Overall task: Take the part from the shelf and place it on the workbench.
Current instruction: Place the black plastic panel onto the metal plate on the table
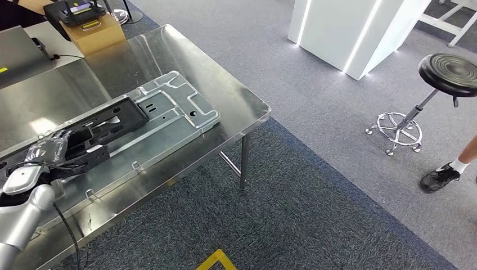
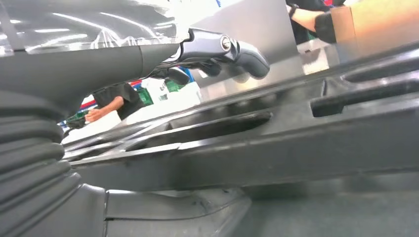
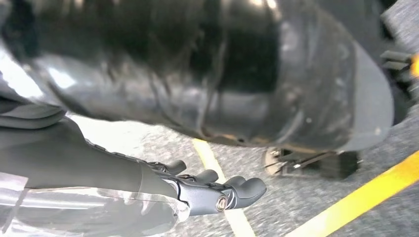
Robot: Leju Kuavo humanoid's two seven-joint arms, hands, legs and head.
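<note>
A long black part lies flat on a pale metal plate on the steel workbench, running from the plate's middle toward the workbench's near left edge. The left hand, wrapped in clear plastic, rests on the near end of the part; from the head view its fingers lie over the part's edge, but whether they clamp it or only touch it I cannot tell. In the left wrist view the dark fingers stretch out just above the part, which shows long slots and raised ribs.

The right hand hangs over grey carpet crossed by yellow lines, its fingers lightly curled, apart, with nothing in them.

At the workbench's far left corner stands a cardboard box with a black device on top. A laptop sits at the far left edge. On the carpet to the right stand a black round stool on a chrome wheeled base, a white lit pillar, and a person's foot in a black shoe.
</note>
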